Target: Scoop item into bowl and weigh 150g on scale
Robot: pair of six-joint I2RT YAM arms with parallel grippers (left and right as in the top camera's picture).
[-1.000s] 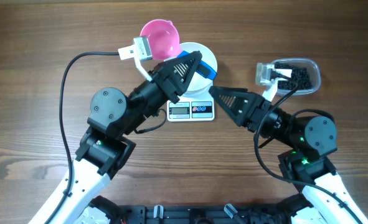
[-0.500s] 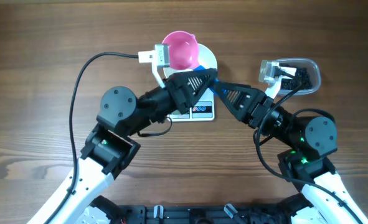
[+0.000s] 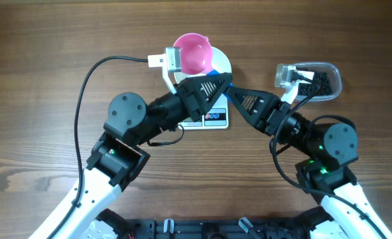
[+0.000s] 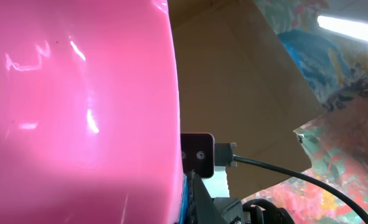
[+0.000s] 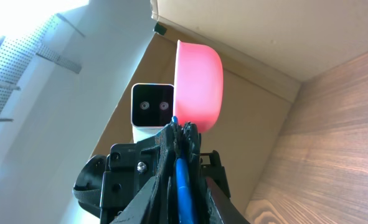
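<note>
Overhead shows a brown wood-grain worktop, and what neither wrist camera does: one scale [image 3: 212, 118] at centre, one white bowl [image 3: 223, 63] just beyond its display, and one clear tub [image 3: 333, 85] at far right holding the black beads [image 3: 318, 83]. One pink scoop [image 3: 192, 53] hangs over the bowl's left rim. The left end effector [image 3: 215, 83] is clamped on the scoop's blue handle [image 5: 182, 180]. The right end effector [image 3: 232, 94] meets that handle; I cannot tell whether it grips. Only the wrist views show the room: tan board and bright patterned cloth. Two arms in all.
</note>
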